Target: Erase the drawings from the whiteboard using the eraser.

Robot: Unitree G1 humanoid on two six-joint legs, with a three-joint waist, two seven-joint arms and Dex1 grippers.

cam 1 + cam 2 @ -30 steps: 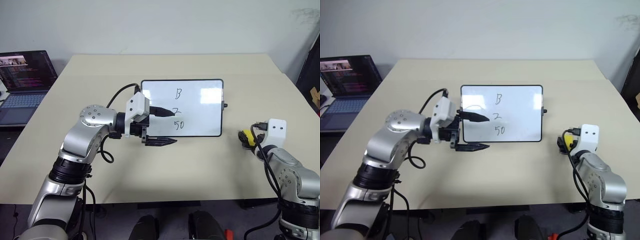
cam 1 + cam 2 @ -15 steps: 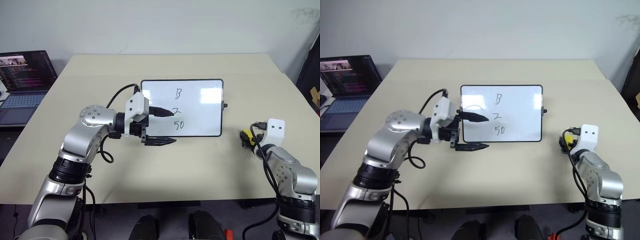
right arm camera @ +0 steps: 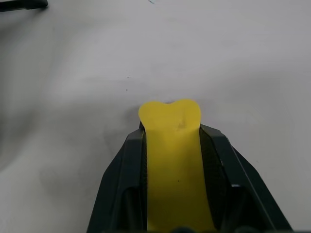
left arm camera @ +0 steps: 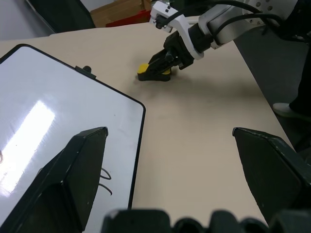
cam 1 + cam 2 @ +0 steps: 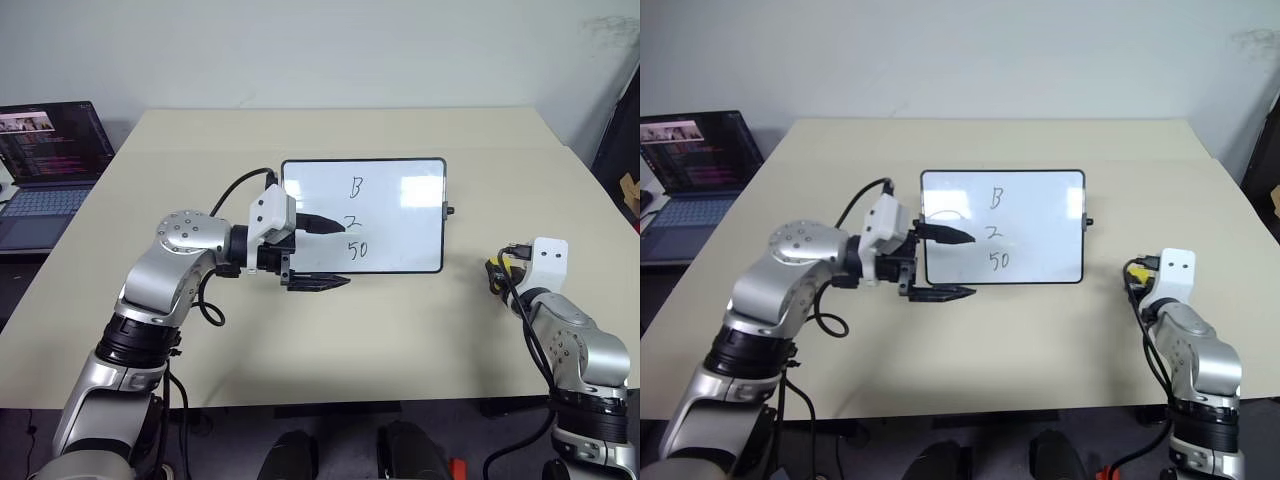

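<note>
A dark laptop (image 5: 48, 165) with a lit screen stands off the table's left edge, its keyboard grey-blue. The table (image 5: 330, 330) is a broad rectangle of matt, pale beige laminate, set against a plain off-white wall.

Near the table's middle, the left gripper (image 5: 325, 253) hangs with its two tapered black fingers spread wide apart, holding nothing; one fingertip lies over the left part of the whiteboard (image 5: 400, 215), the other over bare table just off the board's near edge. The arm behind it is brushed silver metal with a white plastic wrist block and a looping black cable.

The whiteboard lies flat at the table's centre, a glossy white rectangle with a thin black frame, rounded corners and a small black knob on its right short side; a window's glare shines on its right half. The drawings (image 5: 355, 218), thin black marker strokes reading "B", "2" and "50", stand in a short column left of the board's centre, just beside the upper fingertip.

Towards the table's right edge, well apart from the board, the right gripper (image 4: 158, 72) is clamped on the eraser (image 3: 172, 160), a small smooth yellow block with a rounded, notched end protruding past the black fingers and sitting low on the tabletop.
</note>
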